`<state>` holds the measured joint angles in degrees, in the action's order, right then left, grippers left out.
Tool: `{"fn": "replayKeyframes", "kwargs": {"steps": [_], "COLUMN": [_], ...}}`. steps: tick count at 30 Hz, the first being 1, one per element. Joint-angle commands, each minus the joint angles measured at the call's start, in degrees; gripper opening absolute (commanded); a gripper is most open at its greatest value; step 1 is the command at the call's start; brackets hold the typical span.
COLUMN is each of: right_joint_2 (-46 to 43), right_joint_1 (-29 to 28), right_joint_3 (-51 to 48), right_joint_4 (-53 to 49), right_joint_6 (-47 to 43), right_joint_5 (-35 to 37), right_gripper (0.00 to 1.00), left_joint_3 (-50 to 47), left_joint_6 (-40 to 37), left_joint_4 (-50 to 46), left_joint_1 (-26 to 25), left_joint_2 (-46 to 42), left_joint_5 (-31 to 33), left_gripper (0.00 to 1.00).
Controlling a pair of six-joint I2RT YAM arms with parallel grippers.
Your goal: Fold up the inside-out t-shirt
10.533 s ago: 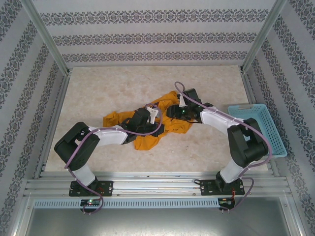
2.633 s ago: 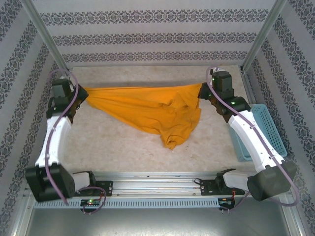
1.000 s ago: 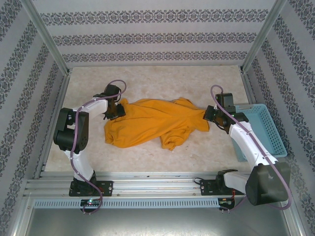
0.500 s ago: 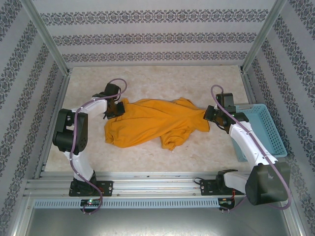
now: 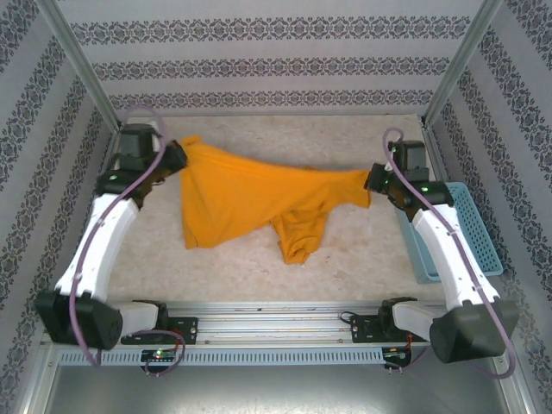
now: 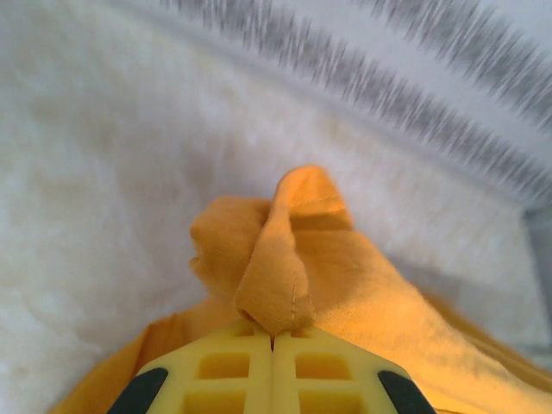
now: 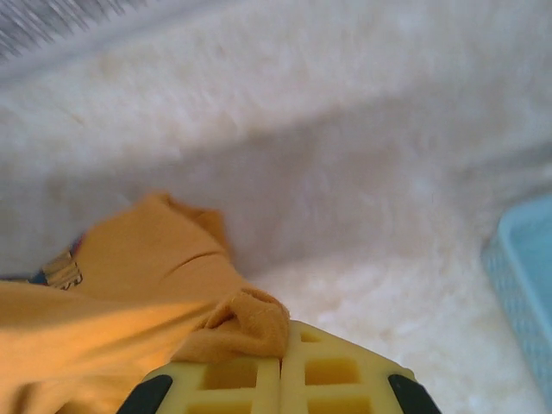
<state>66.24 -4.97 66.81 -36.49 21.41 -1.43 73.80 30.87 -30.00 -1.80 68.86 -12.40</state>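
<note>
Where the pale marbled worktop spreads between the patterned walls, the mustard-orange t-shirt is strung across its far half, lifted at both upper ends and sagging between them, with its lower folds appearing to rest on the surface left of centre and near the middle. The light-blue plastic basket sits at the right edge, partly hidden behind the right arm and apart from the cloth. At the far left, the left gripper pinches one end of the shirt; from the left wrist, the gripper has its yellow fingers pressed together with a stitched fold of the shirt coming up out of the seam between them. At the far right, the right gripper pinches the other end, and from the right wrist it is likewise closed on a bunched corner of fabric, the basket just to its right. A small pale print shows on the cloth, too blurred to read
</note>
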Motion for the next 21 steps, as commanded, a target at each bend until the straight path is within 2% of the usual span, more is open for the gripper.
{"fn": "replayKeyframes", "kwargs": {"steps": [1, 8, 12, 15, 18, 21], "right_joint_2": [-3.95, -9.52, -10.86, -10.01, -7.47, -4.53], "right_joint_1": [0.33, -2.69, -3.29, -3.22, -3.29, -3.38], "right_joint_3": [10.06, 28.80, 37.96, 40.75, 38.27, 32.95], "right_joint_4": [-4.61, -6.30, -6.40, -6.06, -5.94, -5.68], "right_joint_6": [-3.35, -6.88, -7.39, -7.01, -6.11, -5.40], "right_joint_5": [0.18, -3.19, -5.83, -6.21, -5.84, -4.25], "right_gripper": [0.00, 0.00, 0.00, 0.00, 0.00, 0.00], "left_joint_3": [5.92, 17.95, 18.22, 14.35, 11.23, 10.01], "left_joint_6": [2.36, 1.58, 1.13, 1.29, 1.41, 1.87], "left_joint_4": [-2.41, -0.12, 5.52, 9.05, 5.83, -0.65], "left_joint_1": [4.33, 5.76, 5.76, 5.76, 5.76, 5.68], "left_joint_2": [-6.02, -14.14, -18.02, -19.08, -13.63, -2.31], "left_joint_5": [-0.85, -3.68, -9.50, -11.66, -13.60, -17.30], "left_gripper": [0.00, 0.00, 0.00, 0.00, 0.00, 0.00]}}
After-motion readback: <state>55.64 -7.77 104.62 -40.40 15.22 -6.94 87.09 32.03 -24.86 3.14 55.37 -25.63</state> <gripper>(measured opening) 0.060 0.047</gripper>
